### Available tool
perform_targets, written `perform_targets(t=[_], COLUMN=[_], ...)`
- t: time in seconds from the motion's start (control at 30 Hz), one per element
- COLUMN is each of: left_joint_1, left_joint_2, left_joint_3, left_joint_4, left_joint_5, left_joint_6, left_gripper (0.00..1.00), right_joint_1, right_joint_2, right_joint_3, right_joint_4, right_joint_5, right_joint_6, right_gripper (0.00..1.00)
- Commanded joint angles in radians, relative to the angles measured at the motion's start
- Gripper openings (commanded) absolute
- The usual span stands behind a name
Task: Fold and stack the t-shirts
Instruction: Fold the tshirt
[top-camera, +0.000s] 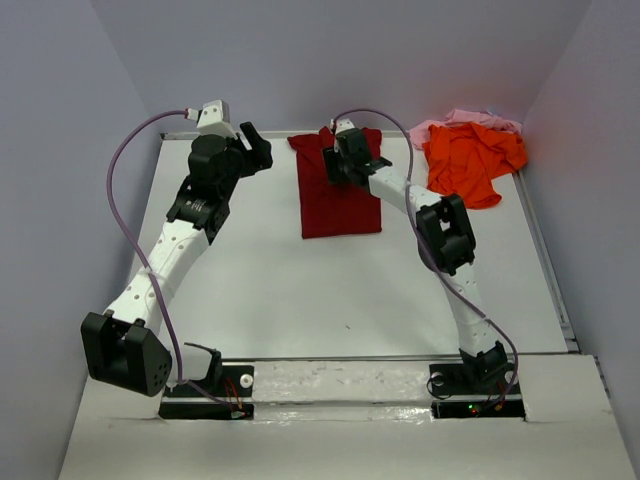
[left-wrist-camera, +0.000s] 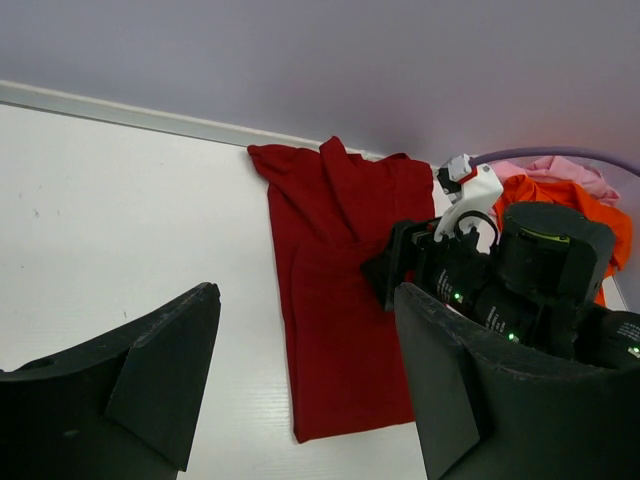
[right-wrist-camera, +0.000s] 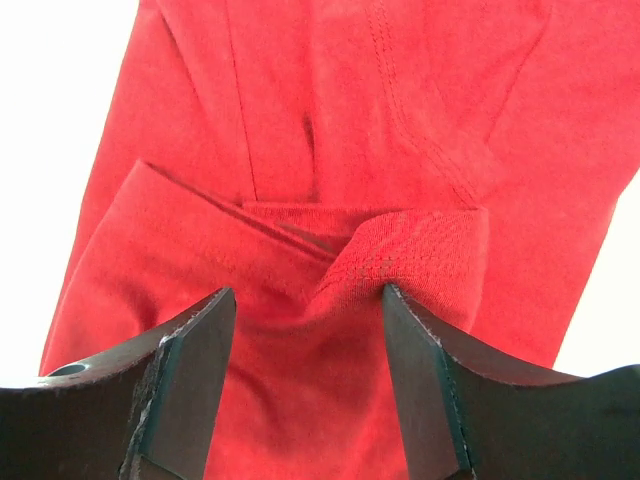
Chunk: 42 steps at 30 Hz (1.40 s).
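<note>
Well, left arm: it reached up the left side of the table (top-camera: 250, 290), elbow bent, wrist held near the far edge.
Left claw (top-camera: 252, 150): it stood wide, both fingers well apart with nothing between them. It hung over bare tabletop, to the left of the red shirt and clear of it.
Red shirt (top-camera: 338, 205): it lay flat about mid-table toward the back. It was folded into a broad rectangle, near end turned up over the rest, running from the back wall toward the arms. Its near end was cut square. Its far end was rumpled, with a small peak of cloth rising by the wall.
Right arm: it stretched from its base at the near right up and leftward, wrist over the far end of the red shirt.
Right claw (right-wrist-camera: 308, 295): it was spread fairly wide and pointed down at the turned-up hem. A bunched hump of the hem sat between the fingers, closer to the right one. I could not tell whether either finger touched the cloth.
Pink shirt (top-camera: 455, 120): crumpled in the far right corner against the wall, mostly under the orange one.
Orange shirt (top-camera: 468, 160): heaped loose on top of the pink, unfolded, just right of the right claw and apart from the red shirt.
</note>
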Motion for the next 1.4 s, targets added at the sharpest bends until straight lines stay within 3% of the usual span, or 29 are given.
perform_targets(t=[0.0,0.3,0.4,0.67,0.93,1.03,1.23,1.37], left_joint_1=[0.006,0.006,0.004,0.004,-0.056,-0.116,-0.136,-0.140], left_joint_2=[-0.047,-0.045,-0.045,-0.031,0.010,0.067,0.157,0.220], left_joint_3=[-0.011,-0.012,-0.011,-0.017,-0.061,-0.095,-0.369,-0.451], left_joint_4=[0.052,0.052,0.052,0.057,0.091,0.086,0.317,0.426], left_joint_5=[0.001,0.001,0.001,0.005,-0.034,0.007,0.114,0.137], left_joint_6=[0.010,0.012,0.012,0.007,-0.050,-0.141,-0.307,-0.349], left_gripper=[0.79,0.79,0.79,0.80,0.79,0.79,0.77,0.76], right_joint_1=[-0.023,-0.072,-0.081,-0.081,-0.081,-0.069,-0.057,-0.057], right_joint_2=[0.054,0.140,0.140,-0.055,-0.444,-0.604,-0.699,-0.719], right_joint_3=[0.103,0.158,0.158,0.077,-0.262,-0.534,-0.766,-0.911], right_joint_4=[-0.040,-0.076,-0.082,-0.068,-0.014,0.064,0.104,0.158], right_joint_5=[-0.001,-0.083,-0.072,0.008,-0.011,-0.005,0.008,-0.011], right_joint_6=[0.000,0.066,0.052,-0.040,0.033,0.093,0.234,0.296], right_gripper=[0.66,0.66,0.70,0.84,0.87,0.87,0.85,0.85])
